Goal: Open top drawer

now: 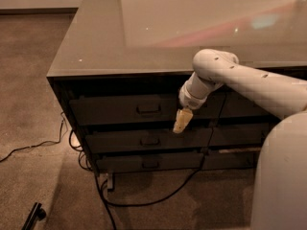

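The top drawer (110, 110) is a wide dark grey front under the desk top, with a small rectangular loop handle (148, 109) at its centre. Its front sits about level with the drawer fronts below it. My gripper (182, 121) hangs from the white arm (249, 83) just right of the handle. Its beige tip points down in front of the drawer's lower edge and is apart from the handle.
Two lower drawers (149, 141) with like handles sit beneath. More dark fronts (240, 107) lie to the right behind my arm. Black cables (144, 202) trail over the carpet under the desk. A dark object (34, 215) lies at bottom left. My white body (283, 186) fills the right corner.
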You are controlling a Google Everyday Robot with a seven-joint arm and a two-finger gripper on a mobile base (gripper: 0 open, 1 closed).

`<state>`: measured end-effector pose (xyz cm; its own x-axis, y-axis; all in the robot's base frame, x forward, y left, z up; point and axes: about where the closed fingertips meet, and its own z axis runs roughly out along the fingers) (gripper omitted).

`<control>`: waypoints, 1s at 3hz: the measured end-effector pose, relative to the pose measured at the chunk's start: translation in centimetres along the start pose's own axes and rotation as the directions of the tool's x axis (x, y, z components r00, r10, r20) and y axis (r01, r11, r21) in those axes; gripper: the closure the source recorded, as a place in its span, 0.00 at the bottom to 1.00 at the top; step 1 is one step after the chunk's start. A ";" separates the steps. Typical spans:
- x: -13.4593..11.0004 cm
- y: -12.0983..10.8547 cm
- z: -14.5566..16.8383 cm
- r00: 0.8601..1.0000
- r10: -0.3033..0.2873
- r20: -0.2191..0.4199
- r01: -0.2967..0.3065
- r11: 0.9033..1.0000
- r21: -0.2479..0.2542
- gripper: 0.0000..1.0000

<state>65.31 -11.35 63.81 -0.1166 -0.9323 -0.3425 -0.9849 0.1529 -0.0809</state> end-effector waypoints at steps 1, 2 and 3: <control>-0.1 0.2 -0.2 1.000 -0.002 0.002 0.002 1.000 -0.003 0.39; -0.3 0.1 -0.7 1.000 -0.002 0.002 0.002 1.000 -0.004 0.62; -0.5 0.0 -1.2 1.000 -0.002 0.002 0.002 1.000 -0.004 0.86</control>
<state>65.17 -11.28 65.10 -0.1147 -0.9318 -0.3443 -0.9856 0.1502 -0.0781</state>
